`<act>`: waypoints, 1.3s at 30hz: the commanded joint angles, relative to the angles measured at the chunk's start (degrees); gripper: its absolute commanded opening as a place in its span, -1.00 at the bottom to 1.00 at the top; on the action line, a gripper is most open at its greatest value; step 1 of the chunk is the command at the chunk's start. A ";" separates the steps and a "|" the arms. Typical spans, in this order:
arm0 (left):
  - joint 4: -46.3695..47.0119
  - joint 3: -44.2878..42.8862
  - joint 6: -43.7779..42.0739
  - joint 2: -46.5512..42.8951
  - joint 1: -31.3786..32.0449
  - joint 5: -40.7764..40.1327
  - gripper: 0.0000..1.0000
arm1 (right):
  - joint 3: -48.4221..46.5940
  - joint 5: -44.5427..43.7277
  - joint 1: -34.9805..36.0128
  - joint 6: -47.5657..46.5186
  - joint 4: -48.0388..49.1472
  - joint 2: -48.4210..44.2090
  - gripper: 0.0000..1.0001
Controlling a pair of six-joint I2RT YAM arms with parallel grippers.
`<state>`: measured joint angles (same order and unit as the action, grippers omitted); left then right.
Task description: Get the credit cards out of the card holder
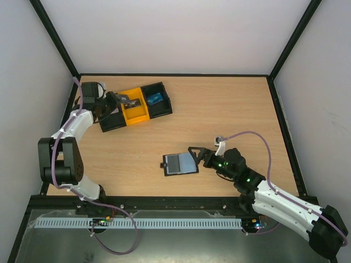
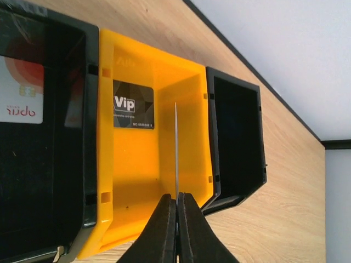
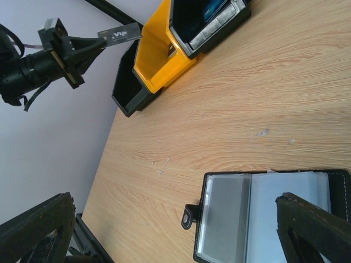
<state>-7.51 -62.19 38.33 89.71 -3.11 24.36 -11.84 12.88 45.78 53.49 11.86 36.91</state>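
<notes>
The card holder (image 1: 180, 163) lies open and flat on the table, grey-blue panels up (image 3: 258, 213), its short black tab (image 3: 189, 215) pointing left. My right gripper (image 1: 197, 157) sits at its right edge, open wide (image 3: 175, 229), with one finger (image 3: 315, 224) over the right panel and nothing held. My left gripper (image 1: 120, 101) is shut (image 2: 176, 198) on a dark credit card (image 3: 122, 34) marked Vip, seen edge-on (image 2: 176, 148) over the yellow compartment. A black Vip card (image 2: 133, 104) shows inside that compartment. I cannot tell whether the holder's pockets hold cards.
The black-and-yellow three-compartment tray (image 1: 143, 116) stands at the back left. One black end compartment holds a blue item (image 1: 154, 98); the other holds a white card with orange marks (image 2: 19, 90). A black frame rims the table.
</notes>
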 commanded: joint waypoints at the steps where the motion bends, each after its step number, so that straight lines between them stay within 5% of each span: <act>1: -1.92 -4.12 -1.34 2.90 1.01 -1.11 -0.95 | -1.11 -1.71 0.13 -0.68 1.54 0.00 0.95; 39: -7.16 -19.44 -2.18 23.09 5.84 -7.70 -0.91 | -3.50 -4.32 0.11 -2.11 -1.56 1.14 0.95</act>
<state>-13.13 -79.83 37.15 110.85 2.44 17.39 -13.65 10.09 45.78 52.40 10.92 38.37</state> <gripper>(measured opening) 0.043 0.976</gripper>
